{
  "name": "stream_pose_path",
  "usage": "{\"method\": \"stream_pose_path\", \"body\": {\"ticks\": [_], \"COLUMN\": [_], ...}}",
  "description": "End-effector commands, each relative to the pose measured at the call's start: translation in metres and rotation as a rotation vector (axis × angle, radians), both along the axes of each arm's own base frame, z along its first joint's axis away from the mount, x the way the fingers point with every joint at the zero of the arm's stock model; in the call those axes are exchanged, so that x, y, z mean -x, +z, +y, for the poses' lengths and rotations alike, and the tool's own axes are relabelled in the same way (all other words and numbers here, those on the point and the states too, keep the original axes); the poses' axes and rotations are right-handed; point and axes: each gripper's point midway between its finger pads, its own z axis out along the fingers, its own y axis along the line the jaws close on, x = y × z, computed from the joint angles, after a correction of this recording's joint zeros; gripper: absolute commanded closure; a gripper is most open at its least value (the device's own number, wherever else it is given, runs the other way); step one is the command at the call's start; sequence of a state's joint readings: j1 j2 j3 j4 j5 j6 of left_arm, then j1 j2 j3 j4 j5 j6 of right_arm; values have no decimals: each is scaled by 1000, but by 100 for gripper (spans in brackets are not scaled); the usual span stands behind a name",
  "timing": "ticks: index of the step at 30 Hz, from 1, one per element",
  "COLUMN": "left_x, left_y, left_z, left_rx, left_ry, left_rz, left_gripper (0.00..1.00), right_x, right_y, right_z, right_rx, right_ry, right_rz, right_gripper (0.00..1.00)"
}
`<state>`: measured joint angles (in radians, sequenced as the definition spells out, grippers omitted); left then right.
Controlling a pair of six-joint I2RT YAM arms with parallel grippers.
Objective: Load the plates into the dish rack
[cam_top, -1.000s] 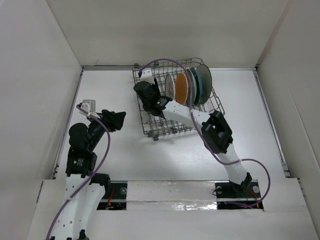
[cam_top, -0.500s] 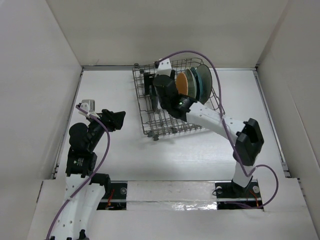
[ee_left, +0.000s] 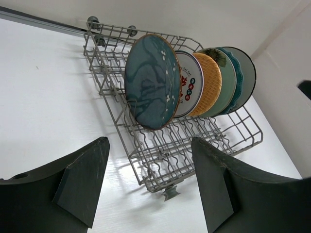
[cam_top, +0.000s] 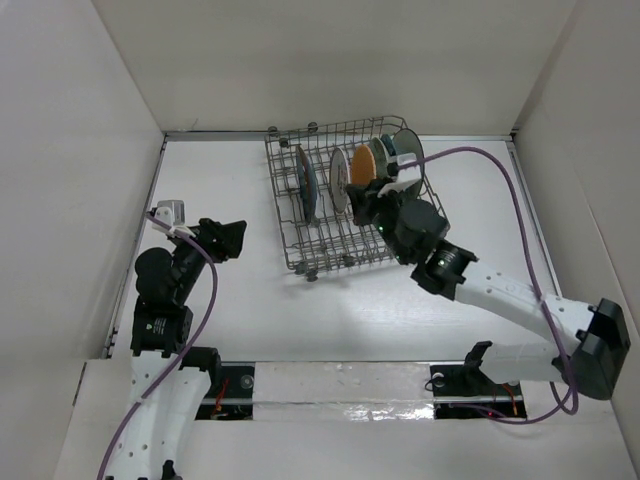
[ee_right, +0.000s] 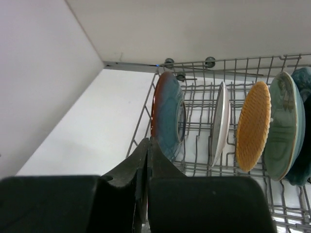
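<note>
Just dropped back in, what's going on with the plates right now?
Six plates stand on edge in the dish rack. The dark teal plate sits a little apart from the other five. The right hand is shut and empty, close to the rack's near side. The left hand hangs open off to the left, holding nothing.
</note>
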<state>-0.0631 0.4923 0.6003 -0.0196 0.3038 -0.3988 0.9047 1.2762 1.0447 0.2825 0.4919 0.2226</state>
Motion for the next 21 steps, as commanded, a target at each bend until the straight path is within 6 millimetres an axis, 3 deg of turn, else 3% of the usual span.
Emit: {"method": "stream_pose_path", "body": {"ticks": [1, 5, 9, 11, 12, 15, 16, 17, 21], "left_x": [1, 5, 11, 13, 17, 24, 25, 27, 31], "left_y": [32, 37, 44, 49, 53, 60, 63, 65, 69], "left_z": [4, 7, 7, 7, 7, 6, 7, 6, 5], "left_rx": [-11, -12, -8, -9, -9, -5, -4, -4, -4], "left_ry": [17, 28, 27, 29, 26, 20, 24, 19, 12], "left_rz": [-98, -126, -164, -189, -211, -252, -269, -281, -305], "left_gripper": [34, 35, 35, 36, 36, 36, 37, 37, 37], "right_x": [29, 64, 94, 109, 117, 120, 114, 119, 124], "right_y": [30, 14, 22, 38, 50, 67, 64, 80, 90], "right_z": [4, 10, 1, -16, -33, -70, -91, -111, -156], "right_rx": [-140, -116, -106, -127, -158, -221, -230, -274, -319], "right_ry": [137, 289, 365, 371, 350, 243, 147, 104, -24], "right_rz": [-76, -62, -79, -109, -133, -146, -123, -146, -148], "right_gripper": [100, 90, 60, 54, 53, 46, 45, 43, 42]}}
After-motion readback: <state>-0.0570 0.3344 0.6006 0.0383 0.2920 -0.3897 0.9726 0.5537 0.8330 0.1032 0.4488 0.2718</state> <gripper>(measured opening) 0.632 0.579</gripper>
